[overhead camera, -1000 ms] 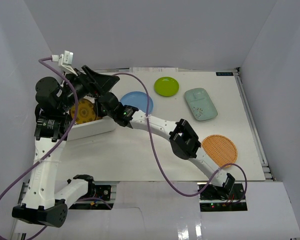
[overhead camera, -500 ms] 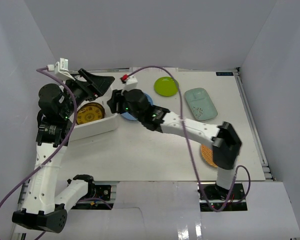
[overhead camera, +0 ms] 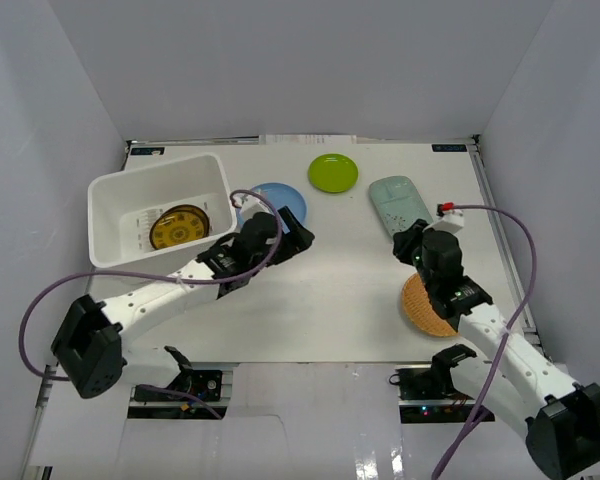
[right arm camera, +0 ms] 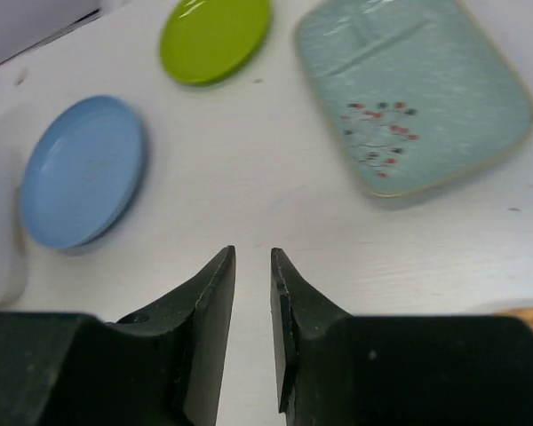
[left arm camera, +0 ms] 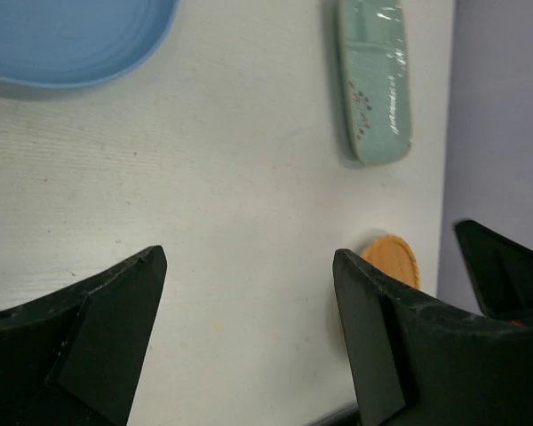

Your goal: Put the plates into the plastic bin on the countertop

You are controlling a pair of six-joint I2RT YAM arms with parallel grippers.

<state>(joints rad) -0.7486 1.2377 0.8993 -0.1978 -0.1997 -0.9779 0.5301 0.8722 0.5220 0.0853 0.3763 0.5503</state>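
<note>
Top view: the white plastic bin point(overhead camera: 120, 195) sits at the upper left of the countertop point(overhead camera: 340, 290). One gold-and-black patterned plate point(overhead camera: 180, 226) lies flat on its bottom, toward the lower edge.

Four plates are outside the bin:
- the blue plate point(overhead camera: 280, 200), just right of the bin
- the lime green plate point(overhead camera: 333, 172), upper centre
- the pale mint oblong plate point(overhead camera: 400, 205), right of the green one
- the tan woven plate point(overhead camera: 422, 308), lower right, partly covered by the right arm

Left gripper point(overhead camera: 292, 238) is at frame centre-left, over the lower rim of the blue plate. We cannot tell height or contact from above. In the left wrist view the left gripper's point(left arm camera: 249, 257) jaws are spread wide with only bare countertop between them. The blue plate point(left arm camera: 71, 35) is at upper left, the mint plate point(left arm camera: 373, 80) at upper right, and the woven plate point(left arm camera: 391, 257) beyond the right-hand finger.

Right gripper point(overhead camera: 410, 245) is between the mint plate and the woven plate, over bare surface. In the right wrist view the right gripper's point(right arm camera: 251, 257) jaws are nearly together, a narrow slit between them, pinching nothing. Ahead of the fingers we see:
- the blue plate point(right arm camera: 82, 170), at left
- the green plate point(right arm camera: 215, 37), at top
- the mint plate point(right arm camera: 417, 98), at upper right
- a sliver of the woven plate point(right arm camera: 526, 315), at the right edge
</note>
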